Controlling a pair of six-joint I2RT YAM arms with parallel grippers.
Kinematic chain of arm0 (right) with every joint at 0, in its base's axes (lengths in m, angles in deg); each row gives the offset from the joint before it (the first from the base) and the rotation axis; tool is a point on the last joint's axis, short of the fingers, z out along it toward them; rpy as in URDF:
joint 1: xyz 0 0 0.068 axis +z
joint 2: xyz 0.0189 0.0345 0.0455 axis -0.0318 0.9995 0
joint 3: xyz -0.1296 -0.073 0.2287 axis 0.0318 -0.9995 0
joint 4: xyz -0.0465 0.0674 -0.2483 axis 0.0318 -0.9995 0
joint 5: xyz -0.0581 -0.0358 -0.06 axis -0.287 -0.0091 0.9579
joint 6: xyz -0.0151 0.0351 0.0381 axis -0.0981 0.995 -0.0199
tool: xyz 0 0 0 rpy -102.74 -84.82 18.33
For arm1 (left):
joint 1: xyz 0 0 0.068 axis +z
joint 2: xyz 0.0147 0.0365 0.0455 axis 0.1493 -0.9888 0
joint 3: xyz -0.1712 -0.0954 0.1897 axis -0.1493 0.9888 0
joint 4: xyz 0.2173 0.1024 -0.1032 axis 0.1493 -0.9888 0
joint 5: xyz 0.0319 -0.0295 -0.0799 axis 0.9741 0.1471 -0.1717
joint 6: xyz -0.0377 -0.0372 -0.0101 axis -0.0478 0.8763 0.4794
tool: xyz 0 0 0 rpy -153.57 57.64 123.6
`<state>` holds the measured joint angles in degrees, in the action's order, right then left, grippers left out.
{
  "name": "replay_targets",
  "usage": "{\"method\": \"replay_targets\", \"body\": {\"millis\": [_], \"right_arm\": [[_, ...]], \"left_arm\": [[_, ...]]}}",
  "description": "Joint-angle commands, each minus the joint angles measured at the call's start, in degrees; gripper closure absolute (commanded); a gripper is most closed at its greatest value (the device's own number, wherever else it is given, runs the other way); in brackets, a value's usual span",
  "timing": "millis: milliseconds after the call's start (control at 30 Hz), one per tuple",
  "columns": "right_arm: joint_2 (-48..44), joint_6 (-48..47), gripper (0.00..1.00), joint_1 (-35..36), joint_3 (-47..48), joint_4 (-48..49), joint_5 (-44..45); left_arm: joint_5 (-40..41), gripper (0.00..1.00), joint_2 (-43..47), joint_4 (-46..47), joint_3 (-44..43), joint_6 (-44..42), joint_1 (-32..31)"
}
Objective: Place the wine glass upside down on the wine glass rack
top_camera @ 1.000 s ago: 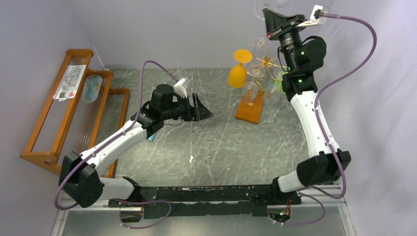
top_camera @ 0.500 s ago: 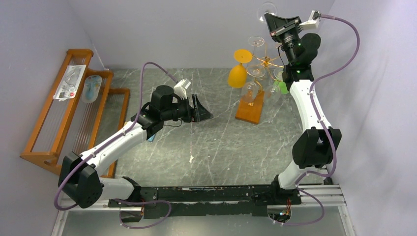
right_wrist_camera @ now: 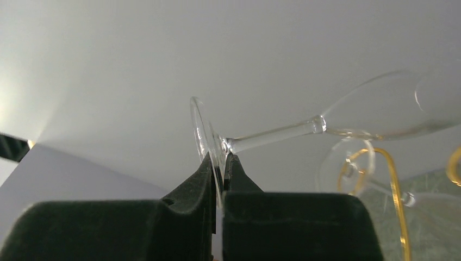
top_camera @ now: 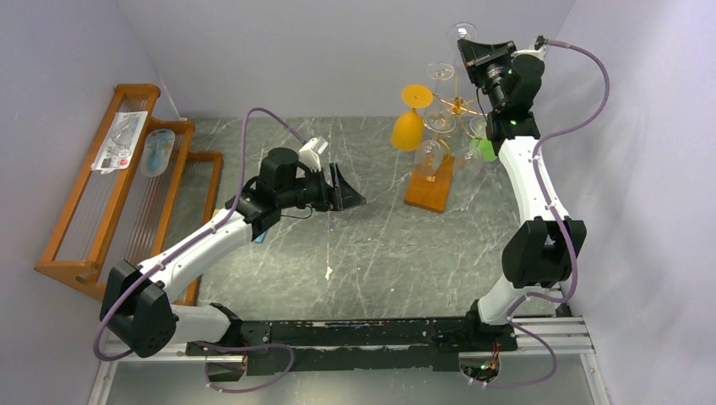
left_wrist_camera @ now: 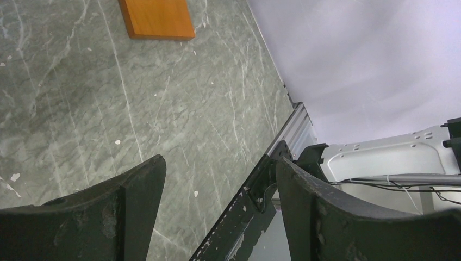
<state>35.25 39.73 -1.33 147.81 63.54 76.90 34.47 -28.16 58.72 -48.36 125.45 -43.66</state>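
Right gripper pinches the wine glass by its foot rim, apparently leaving stem and bowl free for hanging | glass: just above the wine glass rack | left gripper: jaws apart, empty, parked well clear of rack

This is a robotics lab test cell. A left arm and a right arm are bolted to a black rail at the near edge of a grey marble-patterned bench, and purple cables loop from their wrists. Plain pale walls box in the bench, where a slatted wooden rack and a gold wire wine glass rack stand.
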Motion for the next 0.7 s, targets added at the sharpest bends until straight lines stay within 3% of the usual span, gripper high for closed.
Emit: {"method": "replay_targets", "body": {"millis": [0,467,667], "right_arm": [[1.6,4.3,1.00,-2.1,2.7,-7.8,2.7],[0.0,7.7,1.00,-2.8,2.1,-18.4,4.5],[-0.9,8.4,1.00,-2.9,6.8,-29.3,8.8]], "left_arm": [[-1.4,0.22,1.6,1.3,1.2,0.3,0.4],[-1.6,0.22,2.3,2.2,2.7,0.3,0.4],[-0.8,0.22,2.5,1.9,2.6,-0.3,0.4]]}}
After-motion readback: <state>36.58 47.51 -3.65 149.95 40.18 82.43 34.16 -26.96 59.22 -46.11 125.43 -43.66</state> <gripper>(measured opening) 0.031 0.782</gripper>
